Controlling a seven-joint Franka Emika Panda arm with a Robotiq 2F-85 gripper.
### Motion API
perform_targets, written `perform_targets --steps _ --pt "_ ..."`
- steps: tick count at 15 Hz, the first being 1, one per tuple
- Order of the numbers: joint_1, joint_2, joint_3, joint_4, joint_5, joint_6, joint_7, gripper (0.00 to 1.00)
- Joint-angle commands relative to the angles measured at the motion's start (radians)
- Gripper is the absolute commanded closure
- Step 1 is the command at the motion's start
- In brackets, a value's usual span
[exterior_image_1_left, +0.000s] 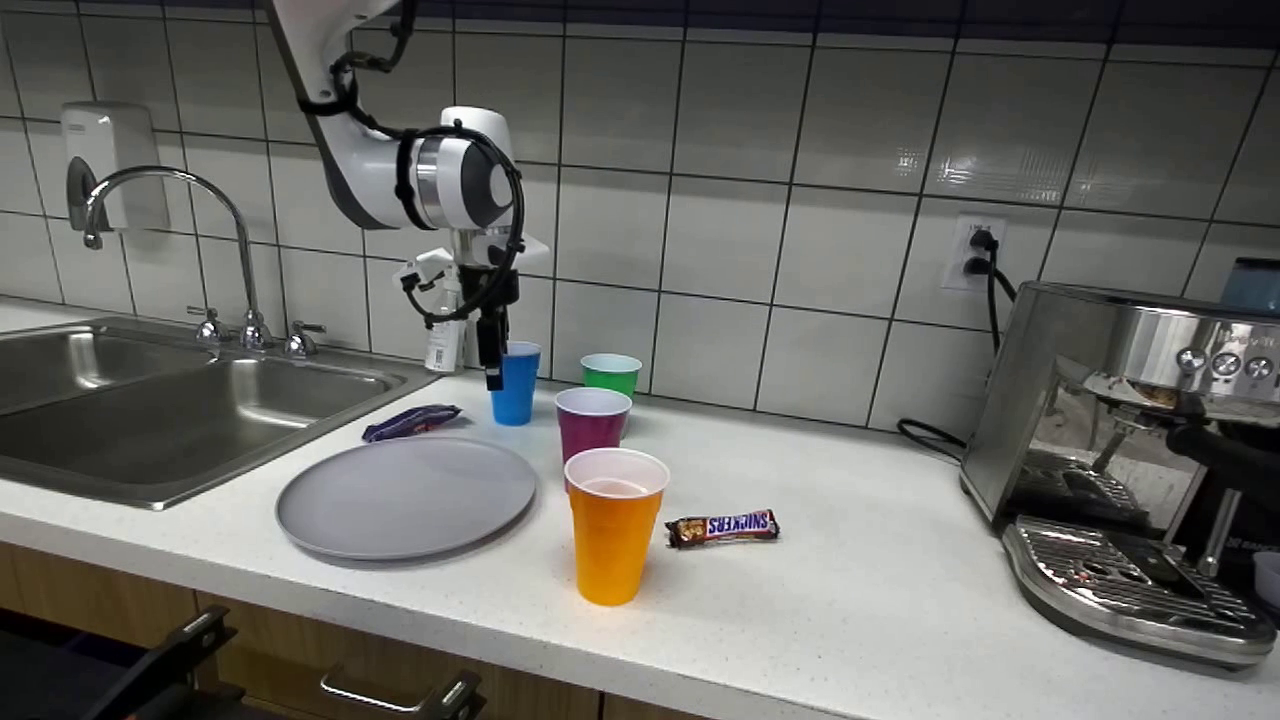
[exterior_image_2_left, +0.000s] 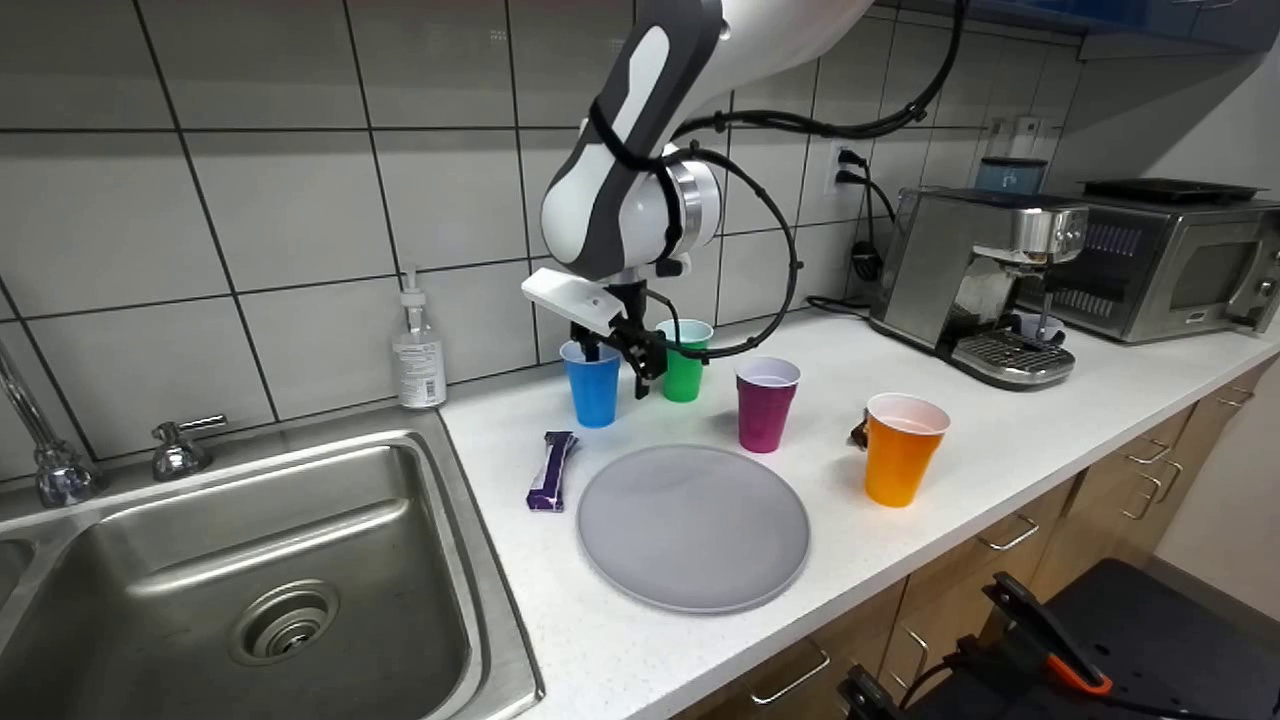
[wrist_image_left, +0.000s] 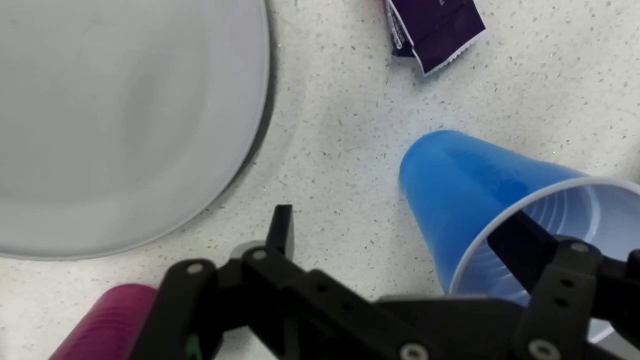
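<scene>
My gripper stands open, pointing down over the counter. In the wrist view one of its fingers reaches inside the mouth of a blue cup; the opposite one is outside, so the cup's near wall lies between them. Contact with the wall cannot be made out. The upright blue cup is close to the tiled wall, with my gripper over it. Beside it stand a green cup and a magenta cup. A purple-wrapped bar and a grey plate lie in front.
An orange cup stands near the counter's front edge, a Snickers bar beside it. The sink and a soap bottle border this area; the coffee machine and a microwave are at the far end.
</scene>
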Motion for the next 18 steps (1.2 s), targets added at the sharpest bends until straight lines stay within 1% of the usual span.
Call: perform_targets --steps 1,3,4,5,7,12,13,18 --pt "0.002 0.005 -0.004 0.017 -0.014 0.002 0.054 0.00" --pt "0.003 -0.003 -0.005 0.012 -0.017 0.011 0.059 0.26" --pt "0.003 -0.005 -0.005 0.012 -0.018 0.015 0.061 0.32" --pt "0.003 -0.004 -0.005 0.012 -0.017 0.018 0.064 0.42" --pt "0.004 -0.001 -0.005 0.016 -0.018 0.020 0.069 0.58" --pt "0.003 -0.001 -0.005 0.017 -0.019 0.017 0.078 0.95" --pt "0.004 -0.003 -0.005 0.015 -0.021 0.016 0.079 1.00" --pt "0.008 -0.015 -0.009 0.008 -0.024 0.023 0.087 0.99"
